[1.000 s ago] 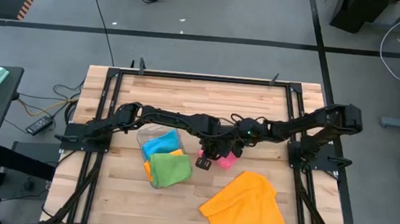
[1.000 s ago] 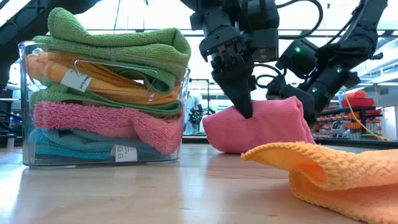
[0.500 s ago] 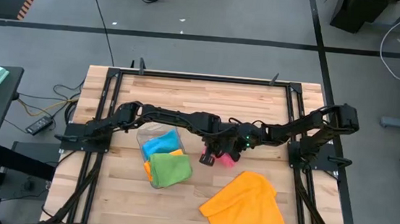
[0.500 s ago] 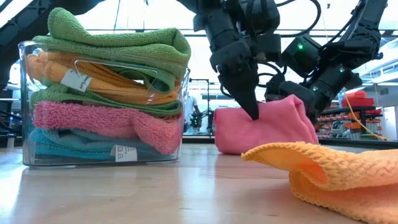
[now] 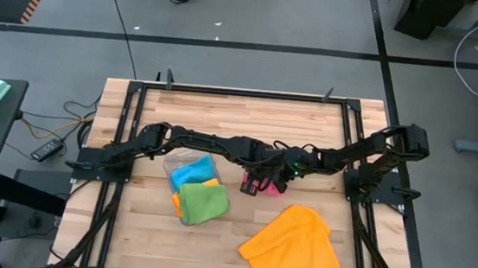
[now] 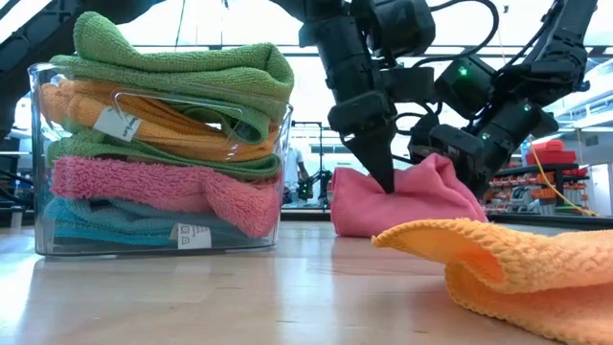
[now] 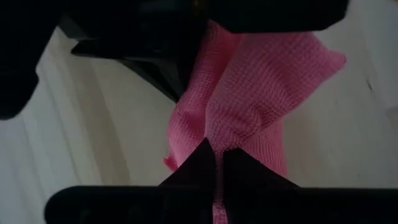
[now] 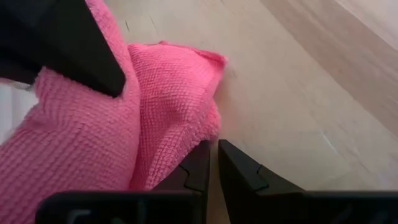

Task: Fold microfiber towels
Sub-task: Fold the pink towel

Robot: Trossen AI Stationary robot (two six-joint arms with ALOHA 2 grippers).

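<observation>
pink towel (image 6: pixel 412 203) peaked no higher, nubbly weave, both grippers pinching

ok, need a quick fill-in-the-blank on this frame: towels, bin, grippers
Both grippers, left gripper and right gripper, meet at the ____ towel.
The clear bin holds a stack topped by a ____ towel.
The loose orange towel lies on the ____, outside the bin.

Missing words: pink; green; table
</observation>
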